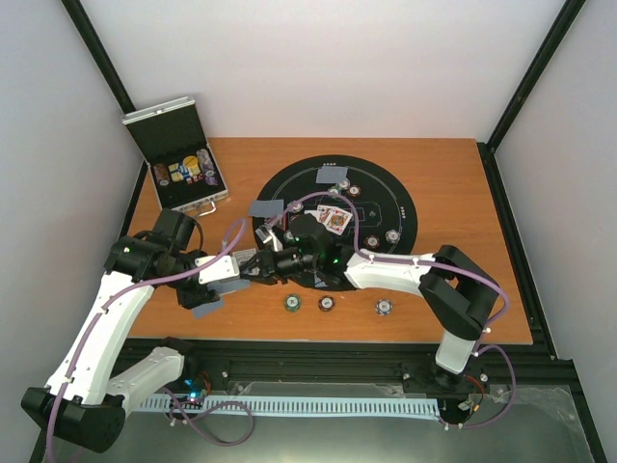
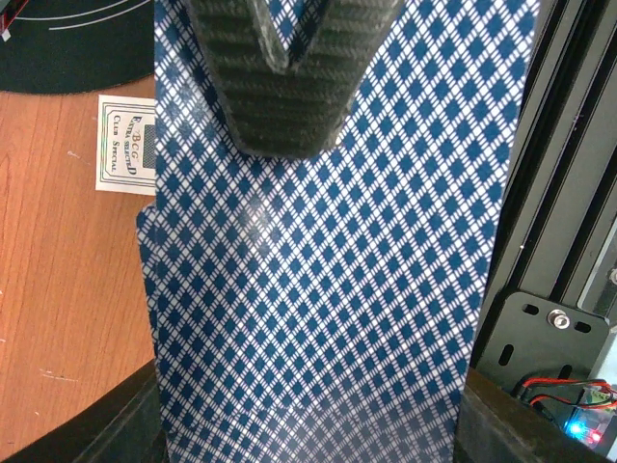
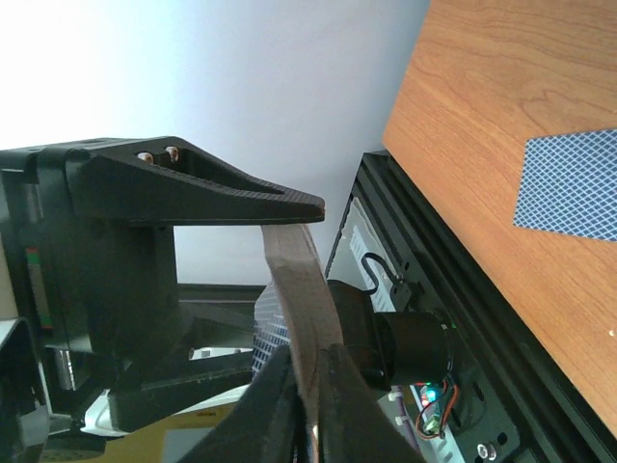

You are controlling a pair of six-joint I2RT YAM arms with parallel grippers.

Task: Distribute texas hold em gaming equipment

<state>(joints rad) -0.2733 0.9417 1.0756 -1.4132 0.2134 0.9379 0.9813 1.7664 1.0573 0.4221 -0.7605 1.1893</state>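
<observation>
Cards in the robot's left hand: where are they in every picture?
Top external: the cards sit left of centre, in the near half.
Left wrist: the cards fill the middle with blue diamond backs.
Right wrist: a thin bent edge and a strip of the blue patterned back show, low in the centre.
Shared landmark: the wooden table.

A robotics lab cell: white panel walls, black aluminium framing.
</observation>
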